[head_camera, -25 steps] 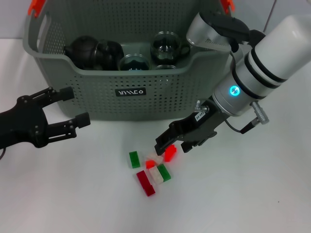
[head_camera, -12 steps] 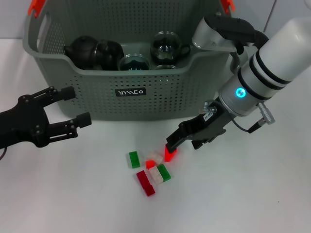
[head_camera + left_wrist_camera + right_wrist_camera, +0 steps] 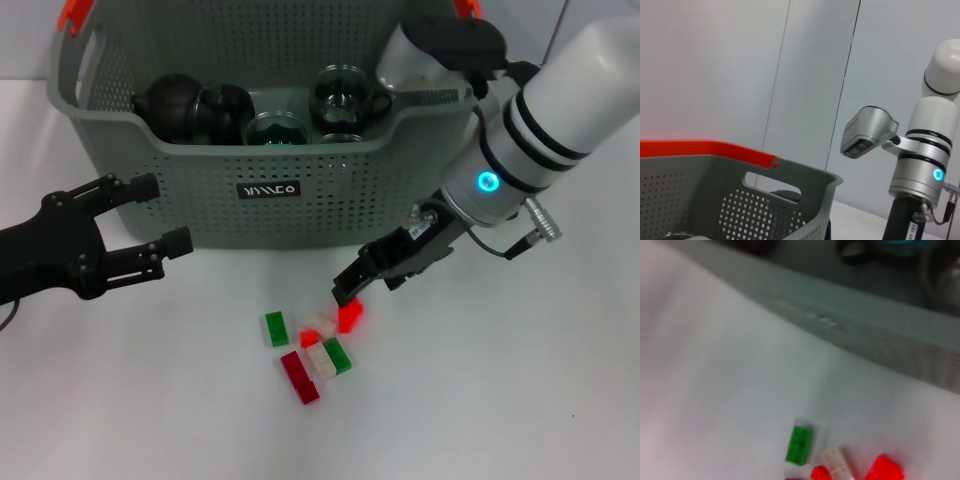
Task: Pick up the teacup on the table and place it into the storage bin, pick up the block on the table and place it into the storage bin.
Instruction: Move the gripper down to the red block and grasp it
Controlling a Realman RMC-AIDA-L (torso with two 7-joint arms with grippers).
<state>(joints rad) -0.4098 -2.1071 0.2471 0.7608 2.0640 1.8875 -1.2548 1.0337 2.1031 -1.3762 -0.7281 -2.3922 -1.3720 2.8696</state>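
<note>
From my screen the right gripper [image 3: 352,285] hangs low over the table [image 3: 500,400], just above the bright red block [image 3: 349,316]; I cannot tell whether its jaws are spread or pressed together, or whether they touch the block. The left gripper [image 3: 155,215] sits off to the side by the storage bin [image 3: 270,190], its jaws spread wide and holding nothing.

The bin stands at the far side of the table and holds a dark teapot [image 3: 185,108] and glass teacups [image 3: 340,95]; 1 cup beside the pot is partly hidden by the front wall.

On the table in front of the bin lie the loose blocks: a green block [image 3: 276,328], a dark red block [image 3: 299,377], and a white-and-green piece [image 3: 330,358] beside the bright red one. The right wrist view shows the same cluster, cut off at the frame edge.
</note>
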